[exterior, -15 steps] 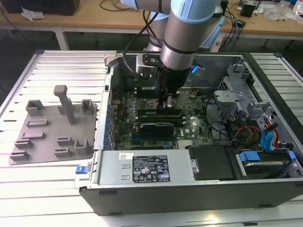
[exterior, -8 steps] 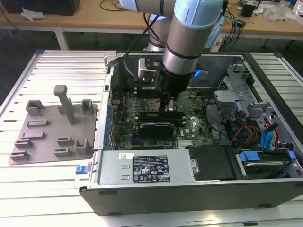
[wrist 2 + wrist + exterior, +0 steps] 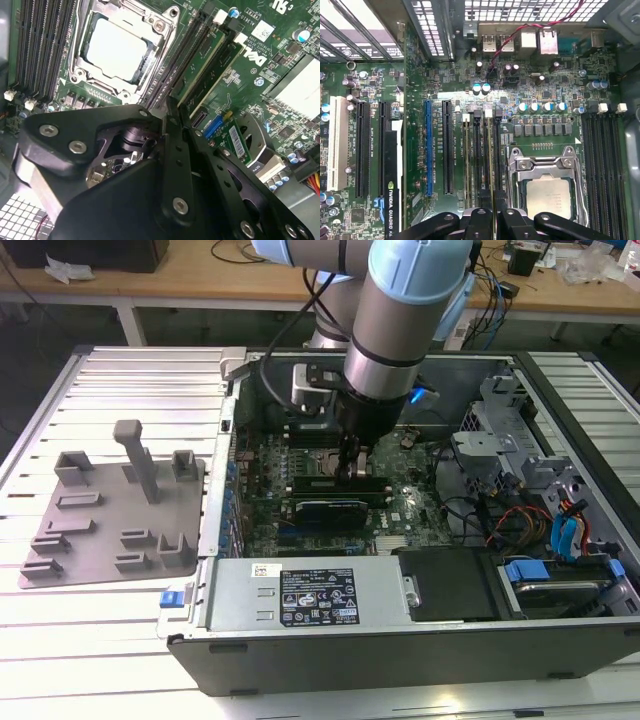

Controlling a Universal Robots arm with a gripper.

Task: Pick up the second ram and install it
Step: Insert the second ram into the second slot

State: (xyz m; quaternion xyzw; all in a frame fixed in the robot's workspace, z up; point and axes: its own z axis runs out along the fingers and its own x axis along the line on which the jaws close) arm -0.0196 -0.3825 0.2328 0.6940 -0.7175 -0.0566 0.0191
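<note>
We see the grey-and-pale-blue robot arm (image 3: 400, 310) reaching straight down into the open black computer case (image 3: 420, 650), its black gripper (image 3: 351, 465) low over the green motherboard (image 3: 400, 505), just beside the silver processor bracket (image 3: 312, 462). In the first wrist view the two black fingers (image 3: 479, 222) stand close together, clenched on the top edge of the second ram (image 3: 493, 200), a long thin green circuit-board stick that stands upright on edge in a slot just beside the bracket (image 3: 546, 167). In the second wrist view the gripper (image 3: 172, 117) sits at that same bank of slots, and one more green memory stick (image 3: 207, 55) already lies seated in a neighbouring slot, so we count two sticks on this side of the processor. Whether the held stick is pressed fully home we cannot tell.

We count one square silver processor chip (image 3: 548, 196), and one broad black rectangular card (image 3: 330, 510) in the expansion area. On the exterior view's left, one grey moulded parts tray (image 3: 110, 525) rests on the ribbed white table (image 3: 120, 390), close beside the case.
</note>
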